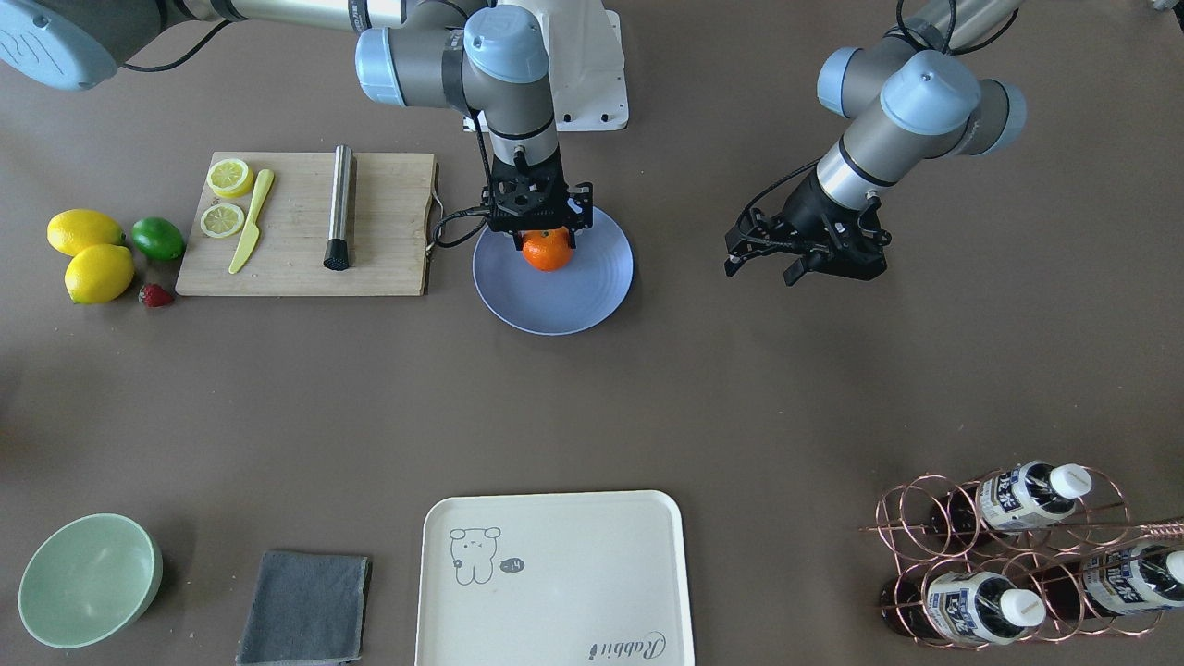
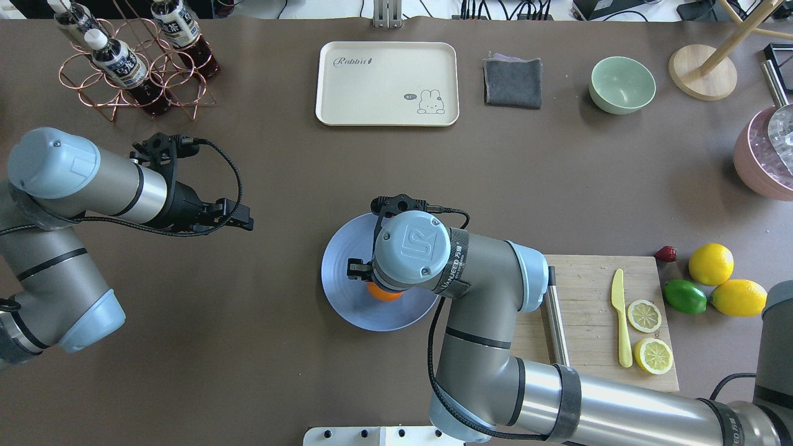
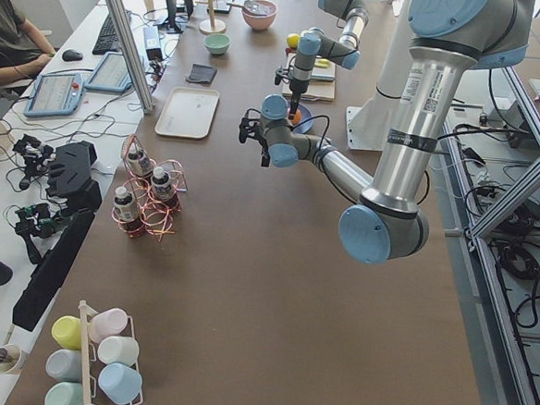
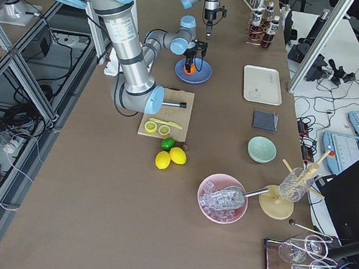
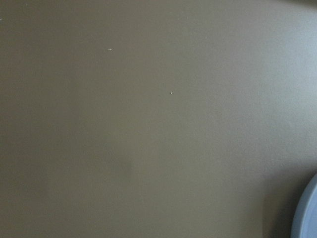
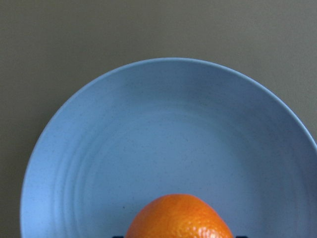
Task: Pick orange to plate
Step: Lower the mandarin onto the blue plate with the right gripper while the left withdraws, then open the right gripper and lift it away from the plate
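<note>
The orange [image 1: 547,252] sits between the fingers of my right gripper [image 1: 545,244], which points straight down and is opening. Both are over the robot-side half of the blue plate [image 1: 555,301]. Whether the fruit touches the plate surface I cannot tell. In the right wrist view the orange [image 6: 178,218] fills the bottom edge with the plate [image 6: 163,134] spread beneath it. From overhead, my wrist hides most of the orange [image 2: 383,292]. My left gripper [image 1: 763,270] hangs open and empty over bare table, well away from the plate.
A wooden cutting board [image 1: 305,227] with lemon slices, a yellow knife and a steel rod lies beside the plate. Two lemons [image 1: 88,254], a lime [image 1: 157,238] and a strawberry lie past it. A cream tray [image 1: 555,573], grey cloth [image 1: 305,606], green bowl [image 1: 88,578] and bottle rack [image 1: 1017,555] line the far edge.
</note>
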Robot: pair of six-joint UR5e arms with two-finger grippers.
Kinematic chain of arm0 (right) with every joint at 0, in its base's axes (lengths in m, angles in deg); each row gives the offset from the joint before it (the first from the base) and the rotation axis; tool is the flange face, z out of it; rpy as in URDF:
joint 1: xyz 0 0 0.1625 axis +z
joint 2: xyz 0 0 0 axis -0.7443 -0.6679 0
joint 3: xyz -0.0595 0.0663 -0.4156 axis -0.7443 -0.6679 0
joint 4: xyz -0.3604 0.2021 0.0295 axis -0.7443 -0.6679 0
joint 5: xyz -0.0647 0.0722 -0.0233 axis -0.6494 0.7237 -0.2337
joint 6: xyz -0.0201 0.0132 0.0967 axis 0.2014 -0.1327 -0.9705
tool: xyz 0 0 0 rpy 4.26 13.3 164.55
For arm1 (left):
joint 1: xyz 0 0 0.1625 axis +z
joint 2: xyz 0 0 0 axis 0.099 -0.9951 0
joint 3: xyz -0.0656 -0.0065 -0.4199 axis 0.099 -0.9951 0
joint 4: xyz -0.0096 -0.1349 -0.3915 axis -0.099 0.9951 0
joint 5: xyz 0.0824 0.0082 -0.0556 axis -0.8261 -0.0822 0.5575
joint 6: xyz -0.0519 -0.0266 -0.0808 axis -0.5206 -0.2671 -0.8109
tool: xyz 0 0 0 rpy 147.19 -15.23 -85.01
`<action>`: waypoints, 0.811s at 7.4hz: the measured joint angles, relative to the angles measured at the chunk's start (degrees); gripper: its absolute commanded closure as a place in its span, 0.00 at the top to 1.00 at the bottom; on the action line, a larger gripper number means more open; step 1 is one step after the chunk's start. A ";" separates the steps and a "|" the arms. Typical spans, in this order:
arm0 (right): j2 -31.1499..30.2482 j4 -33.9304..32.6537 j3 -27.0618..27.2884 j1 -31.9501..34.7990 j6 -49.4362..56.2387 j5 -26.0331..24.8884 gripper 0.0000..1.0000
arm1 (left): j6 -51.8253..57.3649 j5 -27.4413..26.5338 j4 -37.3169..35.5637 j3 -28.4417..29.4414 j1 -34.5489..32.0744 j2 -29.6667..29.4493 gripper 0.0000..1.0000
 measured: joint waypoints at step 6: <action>-11.47 -1.91 12.34 16.10 9.57 14.75 1.00 | 11.75 9.92 -0.40 -4.49 -12.52 9.10 0.97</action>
